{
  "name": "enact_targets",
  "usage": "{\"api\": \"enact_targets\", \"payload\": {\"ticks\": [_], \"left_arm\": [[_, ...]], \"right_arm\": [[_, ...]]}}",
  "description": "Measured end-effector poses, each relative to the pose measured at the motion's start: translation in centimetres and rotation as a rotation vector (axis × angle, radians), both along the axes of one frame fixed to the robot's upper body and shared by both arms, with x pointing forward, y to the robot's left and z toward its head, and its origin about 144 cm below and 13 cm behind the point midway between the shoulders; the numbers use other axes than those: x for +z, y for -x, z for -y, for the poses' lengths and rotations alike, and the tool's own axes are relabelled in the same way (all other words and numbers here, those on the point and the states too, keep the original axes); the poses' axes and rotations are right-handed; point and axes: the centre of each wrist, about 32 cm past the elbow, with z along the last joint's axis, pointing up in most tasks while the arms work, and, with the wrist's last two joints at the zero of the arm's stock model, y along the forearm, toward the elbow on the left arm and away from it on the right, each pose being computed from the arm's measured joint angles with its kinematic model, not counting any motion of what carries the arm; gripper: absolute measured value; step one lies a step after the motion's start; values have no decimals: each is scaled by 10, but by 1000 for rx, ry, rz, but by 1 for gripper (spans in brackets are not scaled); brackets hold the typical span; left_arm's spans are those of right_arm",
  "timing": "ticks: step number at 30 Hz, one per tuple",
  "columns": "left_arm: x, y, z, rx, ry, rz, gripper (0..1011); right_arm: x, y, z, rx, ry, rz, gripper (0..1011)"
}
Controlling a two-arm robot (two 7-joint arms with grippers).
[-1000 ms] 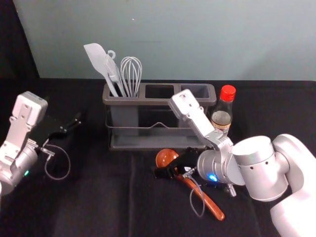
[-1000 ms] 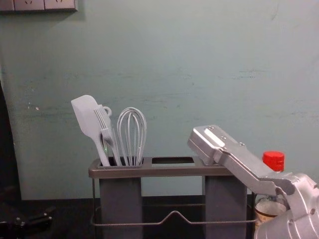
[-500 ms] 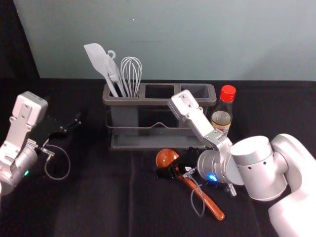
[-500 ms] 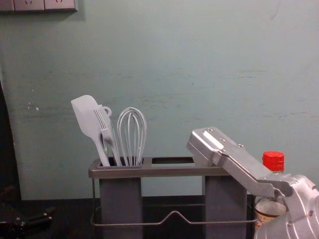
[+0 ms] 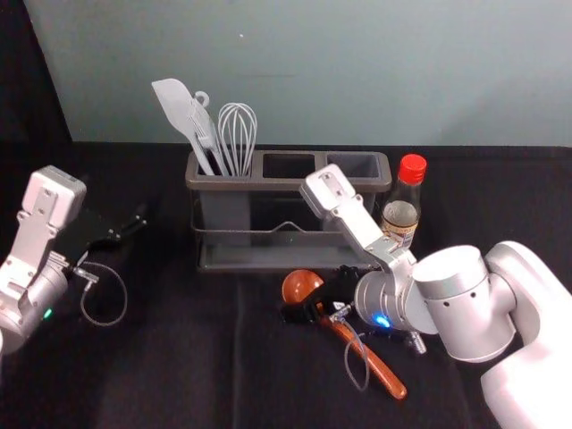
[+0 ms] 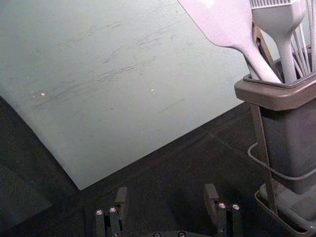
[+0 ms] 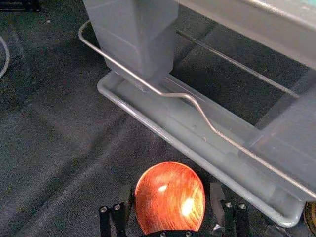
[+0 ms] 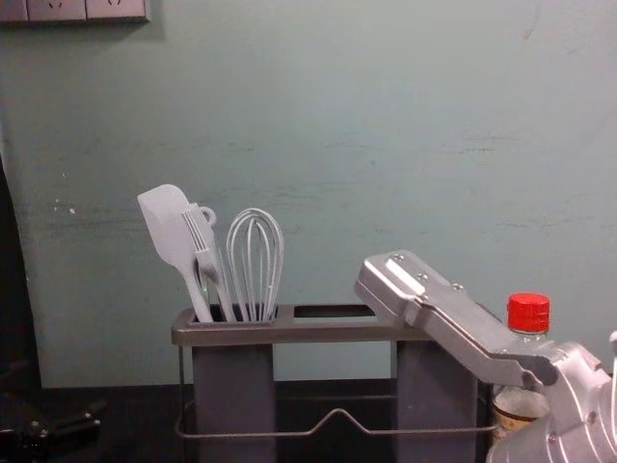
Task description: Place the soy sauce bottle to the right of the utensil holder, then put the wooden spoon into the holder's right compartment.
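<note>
The place looks like a lab: two robot arms point(image 5: 532, 313) over a counter draped in black cloth point(image 5: 179, 375), facing a plain, scuffed grey-green wall point(image 8: 386, 145) with sockets point(image 8: 58, 10) high up in the chest view.

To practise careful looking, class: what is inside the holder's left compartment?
The left compartment holds a spatula, basting brush, whisk and ring-topped utensil; its walls hide their lower ends.

The right pincer point(image 5: 315, 297) partly hides the wooden spoon point(image 5: 382, 368).
</note>
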Motion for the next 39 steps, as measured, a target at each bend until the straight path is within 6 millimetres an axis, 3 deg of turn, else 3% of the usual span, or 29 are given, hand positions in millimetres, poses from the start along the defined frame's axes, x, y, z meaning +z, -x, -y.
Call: {"api": "enact_targets", "payload": {"ticks": [4,12,17,31,39], "left_arm": [[0,0,0,0,0,0,1000],[0,0,0,0,0,0,1000],[0,0,0,0,0,0,1000],[0,0,0,0,0,0,1000],[0,0,0,0,0,0,1000]], "right_arm": [[-1,-1,0,4,3,2,1003],[-2,-2,0,-1,1,-2,839],[5,4,2,3,-11,15,838],[44,54,34,28,-162,156,838],[50,82,55,28,-245,290,838]]}}
